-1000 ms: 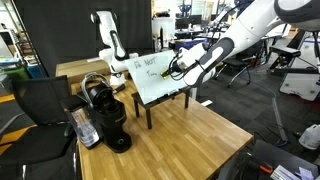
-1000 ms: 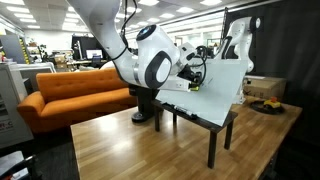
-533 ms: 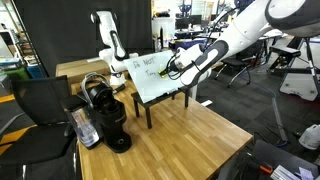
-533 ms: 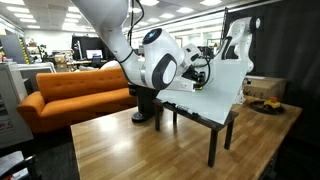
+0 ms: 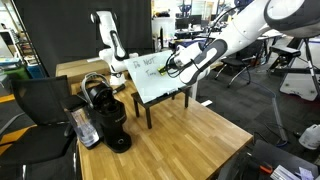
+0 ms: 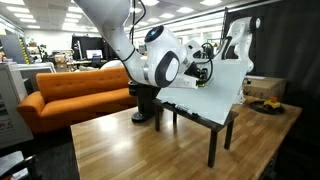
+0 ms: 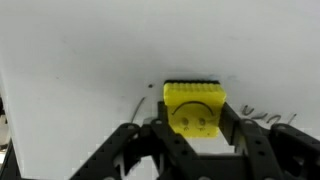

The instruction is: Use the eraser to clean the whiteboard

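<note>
- Yellow and sponge-like, the eraser (image 7: 194, 105) is sitting squeezed between the two black fingers (image 7: 158, 130) of the pincer (image 7: 195, 128) in the wrist view
- The pincer is clenching the eraser from both sides, its jaws standing only as far apart as the small block is wide
- The far face of the eraser is pressing against the whiteboard (image 7: 80, 60), which is filling nearly the whole wrist view
- Thin dark pen strokes are showing on the board just beside the eraser, to its left and to its right, but they are too faint and blurred to read
- Some darker marks are showing on the near face of the eraser, like a simple drawn face
- In an exterior view the pincer (image 5: 170, 68) is reaching the right part of the whiteboard (image 5: 150, 78), and dark handwriting is running across the top of the board, with the word "NOT" readable
- In an exterior view the pincer (image 6: 205, 72) is meeting the tilted whiteboard (image 6: 228, 85), which is leaning on a dark stand (image 6: 215, 122) with legs
- The stand is resting on a wooden table (image 5: 190, 140), and a black coffee machine (image 5: 108, 115) is standing on the same table, well apart from the board
- No brand name or label is showing clearly enough to read in any view
</note>
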### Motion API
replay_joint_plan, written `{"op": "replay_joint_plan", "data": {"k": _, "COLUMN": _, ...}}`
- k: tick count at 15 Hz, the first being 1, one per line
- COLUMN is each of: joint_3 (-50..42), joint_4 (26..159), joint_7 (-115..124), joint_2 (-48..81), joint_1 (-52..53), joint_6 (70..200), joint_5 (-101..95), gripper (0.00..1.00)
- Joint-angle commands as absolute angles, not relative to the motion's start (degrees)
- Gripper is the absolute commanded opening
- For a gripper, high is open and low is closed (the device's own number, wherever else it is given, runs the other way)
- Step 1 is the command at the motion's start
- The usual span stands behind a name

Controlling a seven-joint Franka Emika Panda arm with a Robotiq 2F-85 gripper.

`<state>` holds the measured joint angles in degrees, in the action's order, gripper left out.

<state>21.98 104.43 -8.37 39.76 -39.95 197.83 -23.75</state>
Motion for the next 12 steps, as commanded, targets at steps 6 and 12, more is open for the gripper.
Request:
{"op": "replay_joint_plan", "data": {"k": 6, "joint_3": 21.90, "joint_4": 104.42, "joint_7": -9.75, "joint_2": 40.42, "joint_1": -36.85, "joint_6": 197.87, "joint_5": -24.20, "gripper": 0.27}}
{"op": "replay_joint_plan", "data": {"k": 12, "joint_3": 21.53, "joint_4": 105.55, "joint_7": -10.97, "joint_2": 40.33, "joint_1": -33.72, "joint_6": 197.90, "joint_5": -24.36, "gripper": 0.27}}
